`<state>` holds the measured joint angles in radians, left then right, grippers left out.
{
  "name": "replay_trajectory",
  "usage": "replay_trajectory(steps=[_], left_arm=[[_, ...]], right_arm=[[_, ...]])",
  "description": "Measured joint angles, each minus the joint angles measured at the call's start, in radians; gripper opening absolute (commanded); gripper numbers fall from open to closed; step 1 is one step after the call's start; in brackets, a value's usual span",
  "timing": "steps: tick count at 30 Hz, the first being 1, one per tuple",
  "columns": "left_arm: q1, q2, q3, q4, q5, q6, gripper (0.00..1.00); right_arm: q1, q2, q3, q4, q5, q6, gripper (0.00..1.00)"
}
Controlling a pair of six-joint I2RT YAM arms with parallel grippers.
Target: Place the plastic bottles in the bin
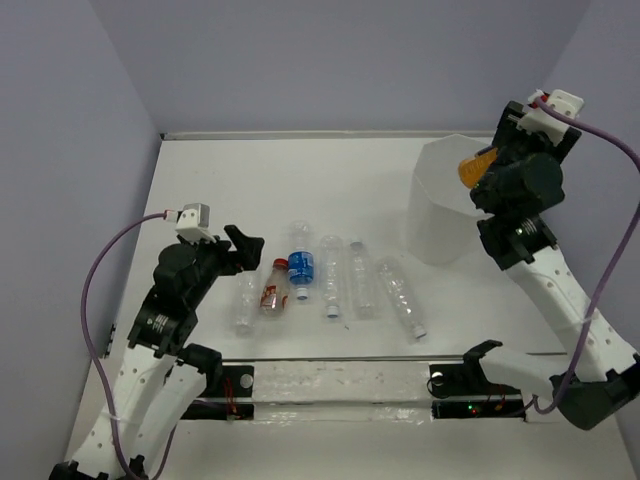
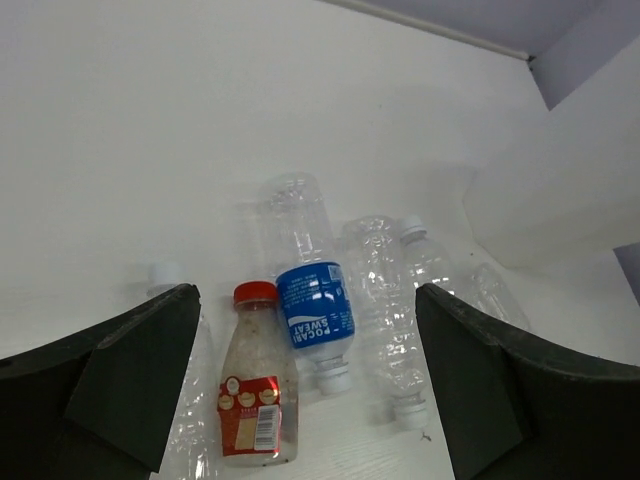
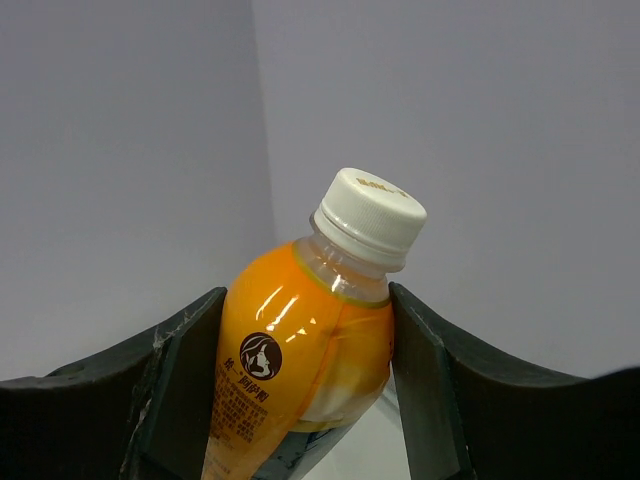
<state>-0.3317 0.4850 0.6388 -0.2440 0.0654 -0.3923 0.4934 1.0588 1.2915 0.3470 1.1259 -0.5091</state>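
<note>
Top external: holding the orange bottle [image 1: 473, 167] over the bin [image 1: 435, 230], right jaws clamped on it; hovering left of the bin, left jaws spread above six bottles [image 1: 332, 275] lying on the worktop [image 1: 300, 180]. Right wrist alone revealing its white cap [image 3: 370, 215].

Left tool [image 2: 305, 330] spread wide, low; right tool [image 3: 308, 300] clamped, raised high.

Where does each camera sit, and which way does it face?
Top external: above and behind the bases, looking down on the table; left arm and right arm show.
Left wrist: looks down at lying bottles between the fingers of the open left pincer.
Right wrist: faces a wall corner; right pincer grips the orange bottle.
Shared: top external also shows that orange bottle, at the bin.
</note>
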Motion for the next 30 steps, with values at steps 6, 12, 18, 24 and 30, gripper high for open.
replay_trajectory(steps=[6, 12, 18, 24, 30], left_arm=[[0.000, 0.195, 0.085, -0.109, -0.018, -0.050, 0.99], [0.000, 0.298, 0.163, -0.206, -0.072, -0.077, 0.99], [0.000, 0.460, 0.195, -0.294, -0.126, -0.077, 0.99], [0.000, 0.648, 0.190, -0.405, -0.141, -0.066, 0.98], [0.000, 0.733, 0.190, -0.427, -0.157, -0.057, 0.94]], right_arm=[[-0.068, 0.188, -0.031, -0.012, -0.089, -0.011, 0.46], [-0.069, 0.256, -0.028, -0.128, -0.171, 0.051, 1.00], [-0.069, 0.169, -0.016, -0.309, -0.279, 0.220, 0.99], [-0.069, 0.008, 0.019, -0.444, -0.448, 0.400, 0.99], [-0.069, -0.086, 0.015, -0.480, -0.580, 0.513, 0.99]])
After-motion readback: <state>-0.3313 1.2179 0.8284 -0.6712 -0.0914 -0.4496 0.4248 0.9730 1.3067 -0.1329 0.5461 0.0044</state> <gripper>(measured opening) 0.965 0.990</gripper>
